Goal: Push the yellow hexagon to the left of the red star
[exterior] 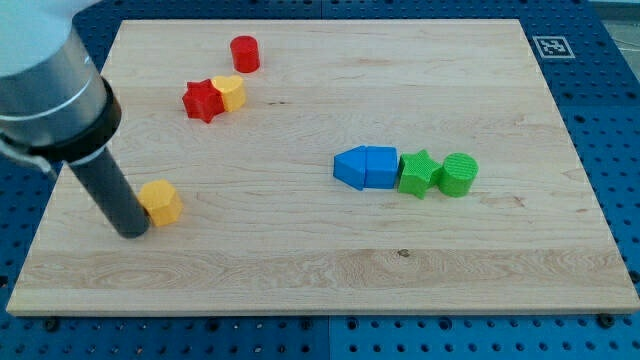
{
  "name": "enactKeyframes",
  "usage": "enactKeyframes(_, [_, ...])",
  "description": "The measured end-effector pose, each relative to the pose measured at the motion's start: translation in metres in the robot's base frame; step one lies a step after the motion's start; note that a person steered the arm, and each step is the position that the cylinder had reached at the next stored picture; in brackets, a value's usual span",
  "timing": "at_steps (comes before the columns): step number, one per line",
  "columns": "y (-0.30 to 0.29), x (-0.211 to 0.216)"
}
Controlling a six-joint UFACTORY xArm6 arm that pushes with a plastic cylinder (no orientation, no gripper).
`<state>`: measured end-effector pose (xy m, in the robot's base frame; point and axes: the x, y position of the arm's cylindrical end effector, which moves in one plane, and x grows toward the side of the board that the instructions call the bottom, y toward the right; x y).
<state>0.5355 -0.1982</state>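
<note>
Bright, even light; soft shadows, sharp focus.

You get one cam only, no 2nd view to overlap. It sits high, looking down at an angle on the wooden board [320, 260], whole board in frame w/ blue pegboard [600, 90] round the edges. Far edge narrower than near edge. The arm [60, 95] looms large at the view's left, so close to lens.

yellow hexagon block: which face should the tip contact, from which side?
No gripping here, only pushing. My tip touches the yellow hexagon block at its view-left side. To send it toward the view's top, left of the red star block, contact its view-bottom face.
</note>
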Motion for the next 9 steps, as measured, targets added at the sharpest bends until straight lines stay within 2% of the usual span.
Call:
enactKeyframes(3, [0.009, 0.019])
enactKeyframes(9, [0.046, 0.013])
